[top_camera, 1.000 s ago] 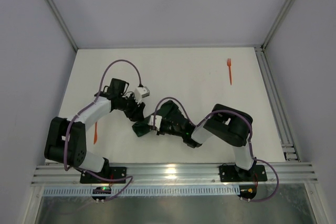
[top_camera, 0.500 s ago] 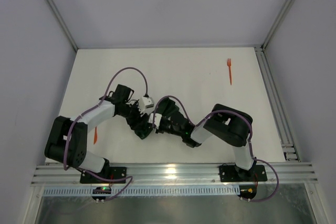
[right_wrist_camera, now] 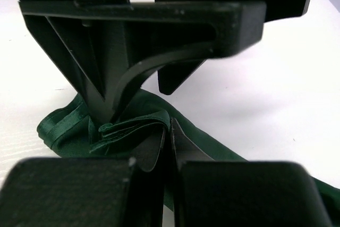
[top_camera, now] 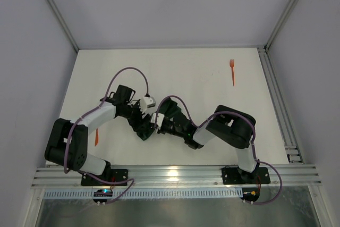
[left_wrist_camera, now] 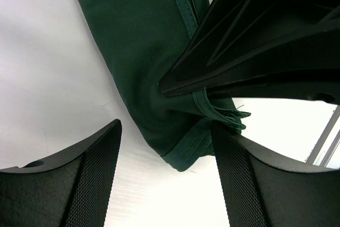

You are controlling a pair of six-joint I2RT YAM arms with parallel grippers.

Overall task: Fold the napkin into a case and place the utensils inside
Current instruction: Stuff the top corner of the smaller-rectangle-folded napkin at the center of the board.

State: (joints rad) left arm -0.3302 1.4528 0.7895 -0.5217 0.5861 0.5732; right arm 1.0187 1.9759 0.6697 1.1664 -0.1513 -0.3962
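1. White table [top_camera: 186, 78] carries the napkin [left_wrist_camera: 143, 51], a folded strip running lengthwise away from our left gripper [left_wrist_camera: 166, 126].
2. We see its jaws wide, straddling the strip's near end.
3. Our right gripper [right_wrist_camera: 170, 125] is closed, tips at that same fold.

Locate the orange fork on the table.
In the top view, the fork lies alone at the far right of the table, close to the side rail.

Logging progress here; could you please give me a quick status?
Left gripper open, straddling napkin end. Right gripper shut on napkin. Fork lies apart, far right.
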